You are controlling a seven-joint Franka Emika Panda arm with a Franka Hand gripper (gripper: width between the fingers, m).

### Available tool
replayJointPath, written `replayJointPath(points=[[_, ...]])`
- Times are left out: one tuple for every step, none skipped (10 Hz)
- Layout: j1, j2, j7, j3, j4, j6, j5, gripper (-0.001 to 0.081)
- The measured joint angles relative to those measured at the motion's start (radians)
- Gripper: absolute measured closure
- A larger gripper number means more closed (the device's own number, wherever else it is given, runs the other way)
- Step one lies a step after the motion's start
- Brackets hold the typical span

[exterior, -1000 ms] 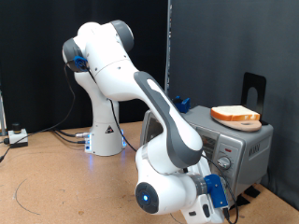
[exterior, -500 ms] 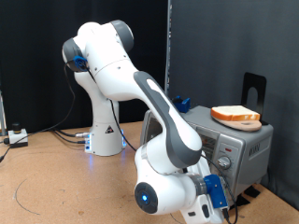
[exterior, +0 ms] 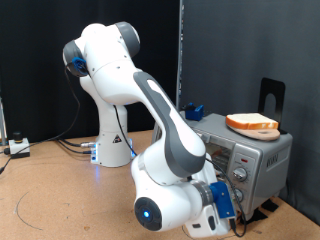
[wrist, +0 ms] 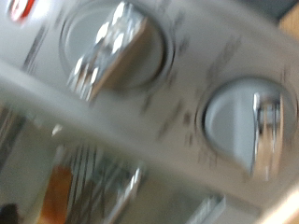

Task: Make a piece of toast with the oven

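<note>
My pincer (exterior: 225,200) is low in front of the toaster oven (exterior: 250,160), at about 5 o'clock in the exterior view, close to the knob panel on the oven's right side. My own arm covers the fingers there, and the wrist view shows no fingertip, so I cannot tell how far the pincer is open or if it has anything.

The wrist view is blurred. It shows two round silver knobs: one knob (wrist: 110,49) at about 11 o'clock and a second knob (wrist: 248,119) at about 3 o'clock. At about 7 o'clock I see the glass door and behind it the wire rack (wrist: 98,182), with something brown (wrist: 58,191) that may be the piece of toast; I cannot be sure. Another slice of bread (exterior: 252,123) lies on top of the oven.

I judge the step is to turn a knob. To do it well, I should put the raised bar of one knob between the fingers, close firmly, and rotate around the knob's own centre without pushing sideways.
</note>
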State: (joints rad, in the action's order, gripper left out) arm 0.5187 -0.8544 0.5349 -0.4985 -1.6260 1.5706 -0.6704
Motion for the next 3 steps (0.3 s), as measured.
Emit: replayJointPath(points=[[0.001, 0.020, -0.021, 0.014, 0.013, -0.024, 0.047, 0.0051], [0.003, 0.040, -0.036, 0.027, 0.026, -0.050, 0.080, 0.0013], [0.009, 0.056, -0.064, 0.037, 0.040, -0.086, 0.093, 0.0013]])
